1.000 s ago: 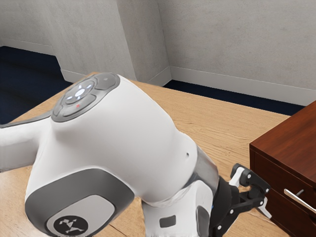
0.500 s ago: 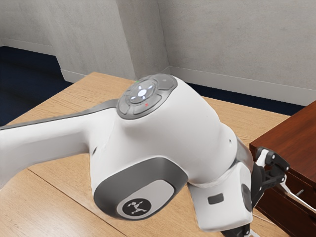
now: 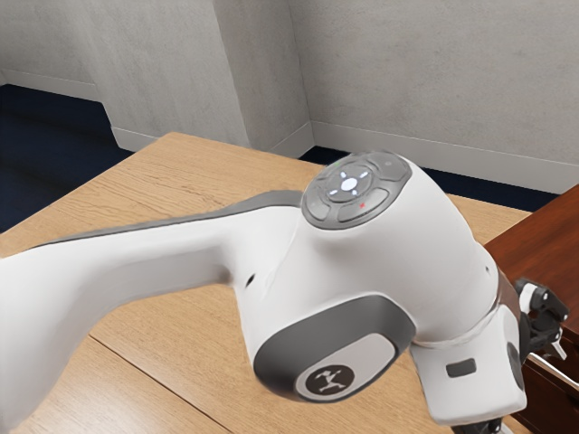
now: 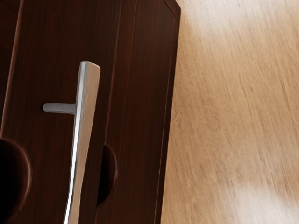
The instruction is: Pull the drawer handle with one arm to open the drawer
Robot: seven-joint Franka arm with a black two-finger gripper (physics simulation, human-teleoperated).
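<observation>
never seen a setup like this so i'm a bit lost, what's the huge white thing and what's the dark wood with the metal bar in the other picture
The huge white shape is a robot arm, drawn by a simulator. The exterior view comes from a camera beside it. There the arm reaches across a light wooden table toward a dark wooden drawer cabinet at the exterior view's right. The black part at the arm's tip is the end effector, the part meant to grasp things. The wrist view comes from a camera on the arm's hand. It looks closely at the drawer front and its metal bar handle, with the table alongside. I cannot tell whether the handle is gripped.
</observation>
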